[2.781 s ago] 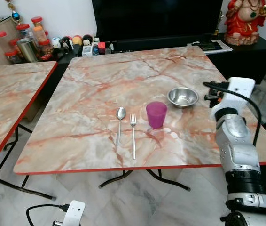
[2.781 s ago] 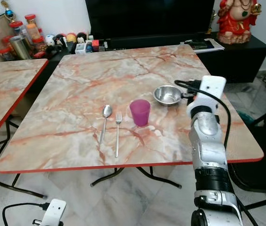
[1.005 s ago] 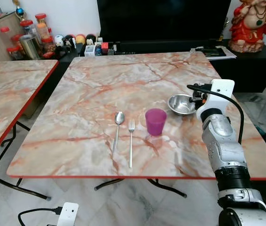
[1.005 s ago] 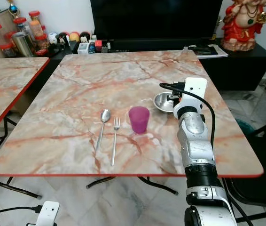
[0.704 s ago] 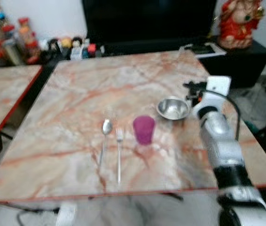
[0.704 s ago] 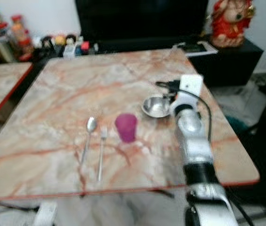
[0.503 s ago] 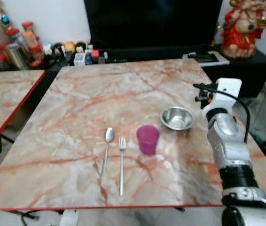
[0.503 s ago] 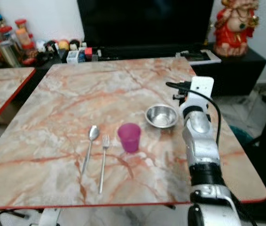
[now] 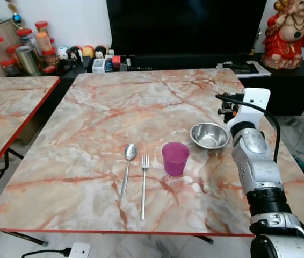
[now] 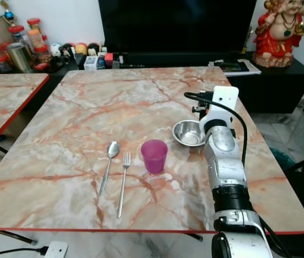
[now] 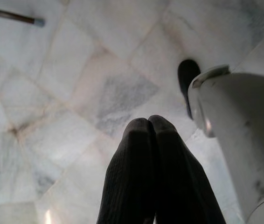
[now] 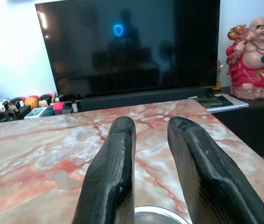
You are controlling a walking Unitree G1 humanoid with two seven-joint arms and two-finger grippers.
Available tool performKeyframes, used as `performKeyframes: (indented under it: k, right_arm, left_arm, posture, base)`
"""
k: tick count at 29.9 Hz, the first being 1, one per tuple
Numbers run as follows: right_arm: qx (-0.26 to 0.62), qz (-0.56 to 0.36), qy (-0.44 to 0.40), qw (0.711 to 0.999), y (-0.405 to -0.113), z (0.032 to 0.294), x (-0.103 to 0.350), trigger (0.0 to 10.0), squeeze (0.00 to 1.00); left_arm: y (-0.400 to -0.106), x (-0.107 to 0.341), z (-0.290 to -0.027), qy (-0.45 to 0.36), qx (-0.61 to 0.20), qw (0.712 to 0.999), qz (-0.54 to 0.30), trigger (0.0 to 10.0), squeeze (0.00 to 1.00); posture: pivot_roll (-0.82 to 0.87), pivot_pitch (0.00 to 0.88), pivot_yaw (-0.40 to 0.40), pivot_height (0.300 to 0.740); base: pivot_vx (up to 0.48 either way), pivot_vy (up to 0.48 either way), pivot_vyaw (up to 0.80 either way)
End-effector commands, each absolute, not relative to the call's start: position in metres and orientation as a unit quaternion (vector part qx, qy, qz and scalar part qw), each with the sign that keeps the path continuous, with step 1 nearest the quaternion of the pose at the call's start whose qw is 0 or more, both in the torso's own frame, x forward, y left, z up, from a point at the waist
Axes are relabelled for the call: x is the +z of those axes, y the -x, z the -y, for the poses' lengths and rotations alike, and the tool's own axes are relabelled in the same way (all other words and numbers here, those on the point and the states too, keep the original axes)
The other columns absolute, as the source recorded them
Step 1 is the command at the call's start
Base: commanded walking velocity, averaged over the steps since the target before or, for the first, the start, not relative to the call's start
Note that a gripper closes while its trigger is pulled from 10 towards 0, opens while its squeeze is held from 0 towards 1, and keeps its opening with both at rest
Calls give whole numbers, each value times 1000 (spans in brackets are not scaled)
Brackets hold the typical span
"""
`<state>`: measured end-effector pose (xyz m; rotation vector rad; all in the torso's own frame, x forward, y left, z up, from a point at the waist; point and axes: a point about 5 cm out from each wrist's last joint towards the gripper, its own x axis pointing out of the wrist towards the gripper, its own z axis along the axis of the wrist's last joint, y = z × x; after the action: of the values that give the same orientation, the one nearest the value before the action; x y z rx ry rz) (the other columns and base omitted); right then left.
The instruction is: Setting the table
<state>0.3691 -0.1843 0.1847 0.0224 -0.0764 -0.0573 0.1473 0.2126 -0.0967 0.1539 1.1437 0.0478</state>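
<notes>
On the marble table (image 9: 103, 118) a spoon (image 9: 127, 166) and a fork (image 9: 143, 183) lie side by side. To their right stands a purple cup (image 9: 174, 158), then an empty steel bowl (image 9: 209, 135). My right arm (image 9: 251, 156) is raised at the bowl's right side. In the right wrist view my right gripper (image 12: 151, 125) hovers open with nothing between its fingers, just above the bowl's rim (image 12: 162, 215), pointing across the table toward the TV. My left gripper (image 11: 149, 122) hangs shut over the floor tiles.
A second marble table (image 9: 7, 118) stands to the left across a narrow gap. Behind are a black TV (image 9: 184, 24), a low stand with jars (image 9: 28, 48) and a red statue (image 9: 294, 27). The white mount on my left arm is held above the floor.
The camera has swayed and the whole picture has shifted. My right wrist has come closer to the bowl than 2.8 s ago. Spoon, fork, cup and bowl keep their places.
</notes>
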Motion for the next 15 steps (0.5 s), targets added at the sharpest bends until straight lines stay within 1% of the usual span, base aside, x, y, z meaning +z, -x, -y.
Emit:
performKeyframes:
  k: [1, 4, 8, 12, 15]
  right_arm:
    - [-27, 43, -12, 999, -370, 183, 188, 10000, 0]
    - [-28, 44, -12, 999, -370, 185, 188, 10000, 0]
    - [-29, 44, -11, 999, -369, 186, 188, 10000, 0]
    - [-30, 44, -11, 999, -369, 186, 188, 10000, 0]
    - [-29, 44, -11, 999, -368, 186, 187, 10000, 0]
  left_arm:
    - [-140, -98, -220, -75, 38, 830, -551, 10000, 0]
    - [-139, -96, -230, -76, 70, 834, -542, 10000, 0]
    - [-136, -94, -244, -83, 95, 830, -543, 10000, 0]
    - [-135, -94, -245, -84, 96, 830, -544, 10000, 0]
    - [-112, -92, -275, -98, 130, 808, -566, 10000, 0]
  posture:
    - [-126, 0, 41, 740]
    - [-125, 0, 40, 740]
    - [-126, 0, 40, 740]
    - [-126, 0, 40, 740]
    - [-125, 0, 45, 740]
  base:
    - [0, 0, 0]
    - [0, 0, 0]
    - [0, 0, 0]
    - [0, 0, 0]
    - [0, 0, 0]
